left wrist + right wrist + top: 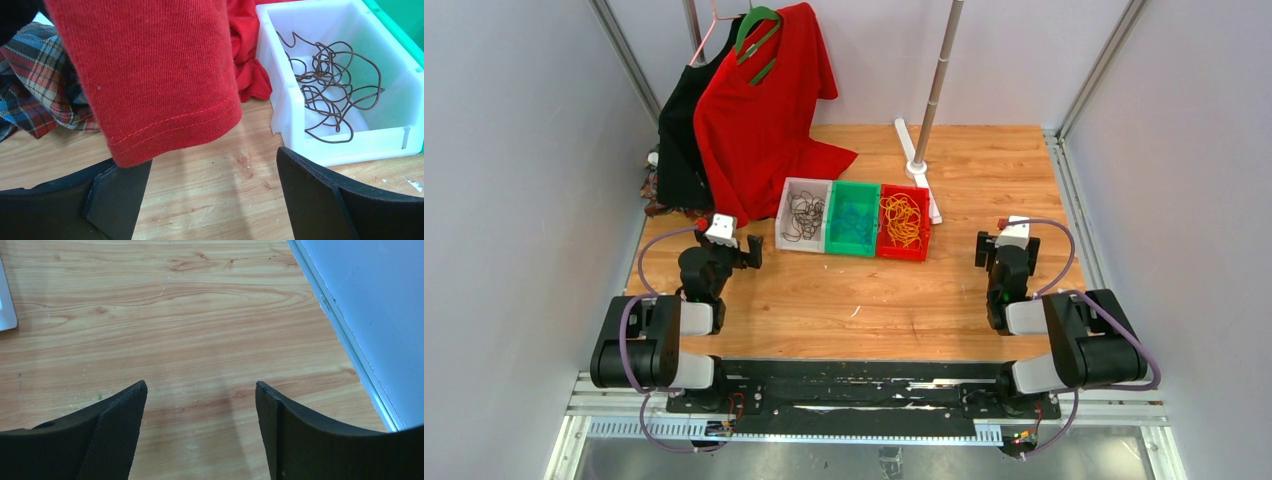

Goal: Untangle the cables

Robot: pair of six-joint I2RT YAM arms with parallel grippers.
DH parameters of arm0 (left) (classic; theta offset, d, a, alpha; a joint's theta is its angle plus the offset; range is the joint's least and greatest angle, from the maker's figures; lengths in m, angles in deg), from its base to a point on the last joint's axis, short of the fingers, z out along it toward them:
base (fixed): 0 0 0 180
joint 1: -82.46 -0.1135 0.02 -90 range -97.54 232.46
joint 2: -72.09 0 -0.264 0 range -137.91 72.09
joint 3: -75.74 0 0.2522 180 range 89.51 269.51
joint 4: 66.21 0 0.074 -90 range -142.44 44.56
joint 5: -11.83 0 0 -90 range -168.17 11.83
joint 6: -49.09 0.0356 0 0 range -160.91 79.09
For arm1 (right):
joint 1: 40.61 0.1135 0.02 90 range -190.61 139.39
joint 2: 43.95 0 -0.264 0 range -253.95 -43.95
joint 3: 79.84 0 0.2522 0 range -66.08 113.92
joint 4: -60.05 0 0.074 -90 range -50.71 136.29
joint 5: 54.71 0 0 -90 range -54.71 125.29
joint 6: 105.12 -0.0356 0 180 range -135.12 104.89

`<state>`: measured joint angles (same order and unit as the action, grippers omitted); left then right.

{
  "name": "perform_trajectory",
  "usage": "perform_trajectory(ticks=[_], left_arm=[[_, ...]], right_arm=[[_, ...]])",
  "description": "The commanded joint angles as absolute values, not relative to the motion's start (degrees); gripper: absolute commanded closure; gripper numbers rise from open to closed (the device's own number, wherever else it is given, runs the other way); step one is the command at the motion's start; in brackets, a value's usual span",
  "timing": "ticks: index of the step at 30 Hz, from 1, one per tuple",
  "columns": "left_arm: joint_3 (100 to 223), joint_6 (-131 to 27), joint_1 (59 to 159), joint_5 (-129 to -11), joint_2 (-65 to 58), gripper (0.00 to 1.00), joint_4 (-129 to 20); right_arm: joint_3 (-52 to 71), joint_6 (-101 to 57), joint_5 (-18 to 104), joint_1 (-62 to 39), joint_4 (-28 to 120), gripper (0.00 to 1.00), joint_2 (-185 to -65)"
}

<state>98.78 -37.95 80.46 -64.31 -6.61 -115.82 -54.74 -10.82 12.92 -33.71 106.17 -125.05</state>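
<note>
Looking done, prob.: brown cables (804,215), blue cables (854,222), yellow cables (903,220) lie apart in bins (856,184) ahead of left gripper (212,165) & right gripper (201,390), both wide open, empty.

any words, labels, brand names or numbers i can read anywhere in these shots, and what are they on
None: no text can be read in any view.
The white bin, green bin and red bin show no labels.
The red shirt shows no print.
The pale specks on the black base rail are too small to tell whether they are print.
</note>
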Motion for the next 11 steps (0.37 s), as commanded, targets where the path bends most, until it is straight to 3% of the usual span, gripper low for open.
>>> perform_trajectory(ticks=[1, 11], left_arm=[[99.7, -36.9, 80.8, -64.3, -6.2, 0.02, -116.0], [99.4, -37.2, 80.8, -64.4, -6.6, 0.02, -117.3]], right_arm=[[-54.8, -9.7, 13.9, -34.6, 109.4, 0.21, -125.5], [-54.3, -10.2, 15.6, -35.4, 108.9, 0.21, -125.5]])
